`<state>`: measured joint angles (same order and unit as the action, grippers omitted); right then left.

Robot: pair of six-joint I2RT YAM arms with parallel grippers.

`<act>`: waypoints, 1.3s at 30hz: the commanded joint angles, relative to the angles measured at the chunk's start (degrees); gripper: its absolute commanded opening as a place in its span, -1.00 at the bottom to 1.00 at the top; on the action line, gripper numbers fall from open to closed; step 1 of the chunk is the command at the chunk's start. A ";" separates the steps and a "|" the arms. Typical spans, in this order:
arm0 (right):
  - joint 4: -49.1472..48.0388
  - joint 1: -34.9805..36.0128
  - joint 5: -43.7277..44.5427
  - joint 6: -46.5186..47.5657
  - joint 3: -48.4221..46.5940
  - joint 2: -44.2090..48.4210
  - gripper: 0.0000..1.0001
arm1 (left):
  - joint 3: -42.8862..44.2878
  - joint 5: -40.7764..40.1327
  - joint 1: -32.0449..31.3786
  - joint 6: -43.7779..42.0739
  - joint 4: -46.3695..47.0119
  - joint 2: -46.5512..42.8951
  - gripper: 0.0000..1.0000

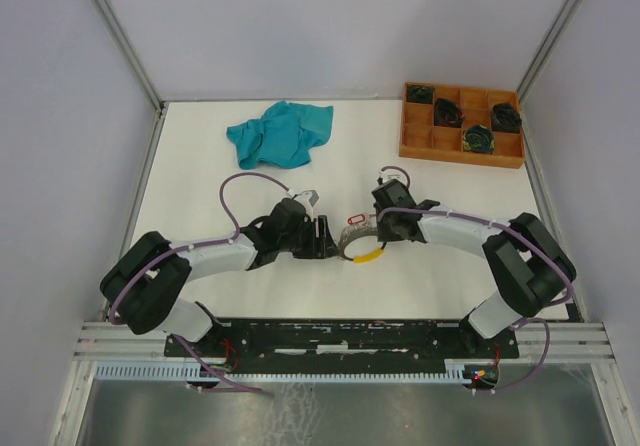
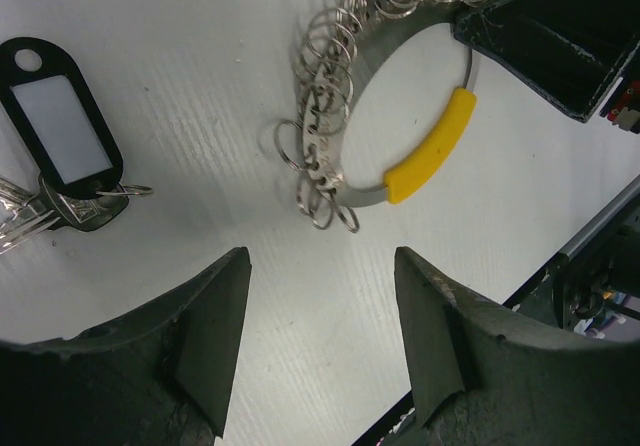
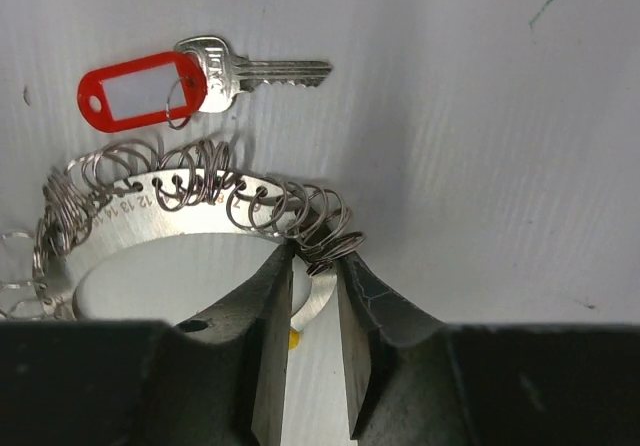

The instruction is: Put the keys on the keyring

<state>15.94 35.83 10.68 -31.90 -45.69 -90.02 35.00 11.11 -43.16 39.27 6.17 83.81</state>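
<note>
Lying flat, the red-tagged key (image 3: 255, 69) points right in right wrist view.

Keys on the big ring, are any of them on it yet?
Not yet, as far as I can see. Done: nothing; the little loops on the ring look empty. In hand: the right end effector is pinching the ring, and the left end effector is open above the table. Left to do: the red-tagged key and the black-tagged keys lie loose beside the ring.
</note>
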 commanded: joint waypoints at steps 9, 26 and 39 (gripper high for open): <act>1.62 -0.12 -6.63 12.86 -5.48 -4.18 -0.50 | 2.00 -0.26 -0.26 0.37 2.86 1.62 0.33; 4.68 11.59 -5.97 9.76 -5.98 4.55 0.04 | -1.22 -3.34 0.42 1.17 2.80 -2.40 0.08; -1.42 21.40 -5.39 6.80 -10.96 -4.58 -0.13 | -7.08 -0.39 3.53 4.10 5.75 -5.84 0.06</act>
<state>17.30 55.72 3.46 -24.23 -53.12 -92.97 29.21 9.72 -40.66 41.19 8.75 81.14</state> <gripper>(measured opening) 0.441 0.534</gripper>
